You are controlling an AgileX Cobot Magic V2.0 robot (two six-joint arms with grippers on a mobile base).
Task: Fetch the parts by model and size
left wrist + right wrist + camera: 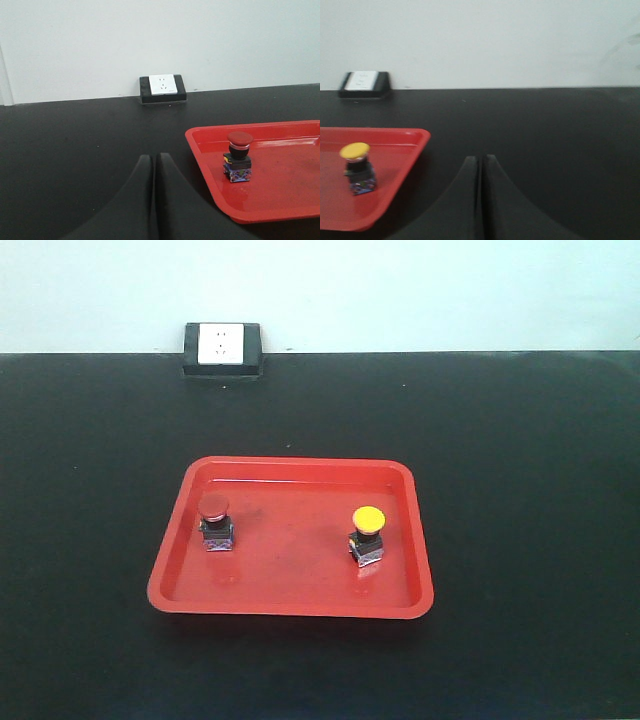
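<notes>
A red tray (291, 540) is seen lying on a black table (520, 460), and both switches are stood upright inside it, well apart. The red switch (215, 521) is placed near the tray's left wall; the yellow switch (366, 535) is placed toward the right side. A white socket in a black box (222, 348) is set at the table's far edge against the pale wall. The left gripper (154, 162) is held over bare table just left of the tray, its fingers pressed together with nothing between them. The right gripper (481, 162) is held over the table to the right of the tray, likewise pressed together and holding nothing.
</notes>
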